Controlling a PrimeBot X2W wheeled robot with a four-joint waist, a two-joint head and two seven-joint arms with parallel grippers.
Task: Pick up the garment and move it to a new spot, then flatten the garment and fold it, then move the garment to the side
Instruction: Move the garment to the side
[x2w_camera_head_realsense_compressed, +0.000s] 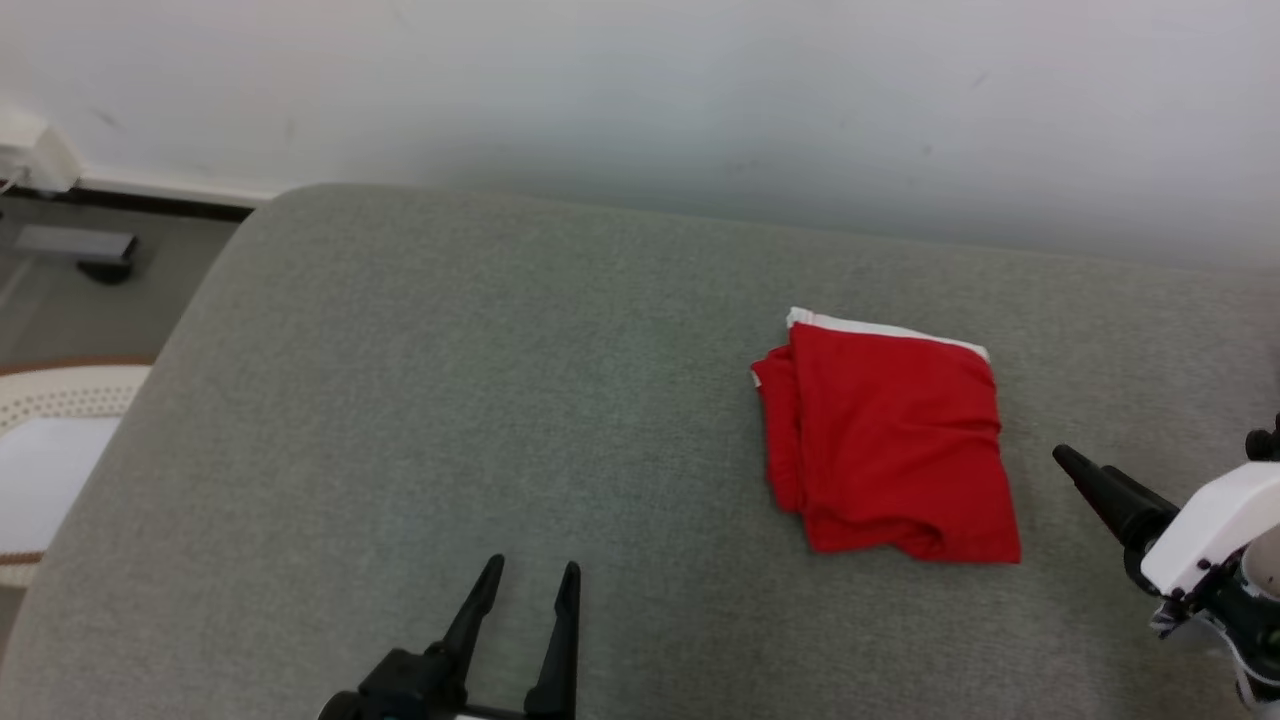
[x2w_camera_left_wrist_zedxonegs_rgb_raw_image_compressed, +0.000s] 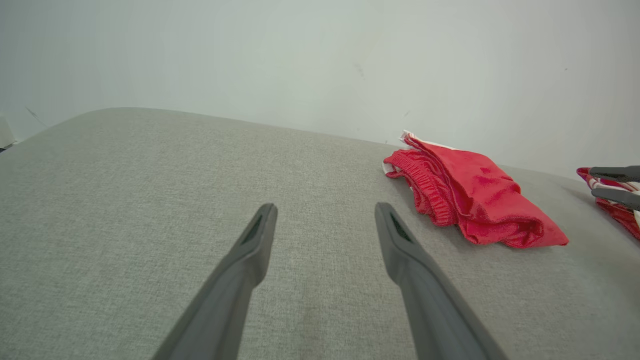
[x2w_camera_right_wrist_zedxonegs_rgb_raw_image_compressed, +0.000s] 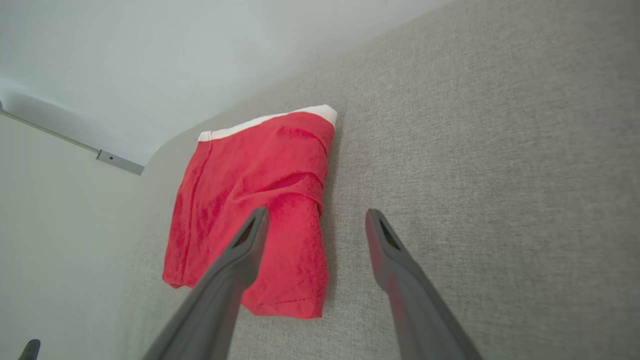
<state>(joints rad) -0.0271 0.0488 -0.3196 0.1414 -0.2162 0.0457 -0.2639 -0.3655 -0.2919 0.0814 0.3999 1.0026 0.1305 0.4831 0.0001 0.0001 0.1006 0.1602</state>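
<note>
The garment (x2w_camera_head_realsense_compressed: 890, 440) is red with a white band along its far edge and lies folded into a rough square on the right half of the grey cushion (x2w_camera_head_realsense_compressed: 400, 400). It also appears in the left wrist view (x2w_camera_left_wrist_zedxonegs_rgb_raw_image_compressed: 475, 200) and the right wrist view (x2w_camera_right_wrist_zedxonegs_rgb_raw_image_compressed: 240, 175). My left gripper (x2w_camera_head_realsense_compressed: 533, 565) hovers open near the front edge, well left of the garment, with nothing between its fingers (x2w_camera_left_wrist_zedxonegs_rgb_raw_image_compressed: 326, 207). My right gripper (x2w_camera_head_realsense_compressed: 1075, 465) sits just right of the garment, pointing at it. Its fingers are spread and empty (x2w_camera_right_wrist_zedxonegs_rgb_raw_image_compressed: 317, 212), both clear of the garment.
A pale wall rises directly behind the cushion. Past the cushion's left edge lie the floor, a round pale rug (x2w_camera_head_realsense_compressed: 60, 400) and a grey object (x2w_camera_head_realsense_compressed: 80, 248). A second red-and-white striped cloth (x2w_camera_left_wrist_zedxonegs_rgb_raw_image_compressed: 620, 210) lies at the far right behind my right gripper's fingers.
</note>
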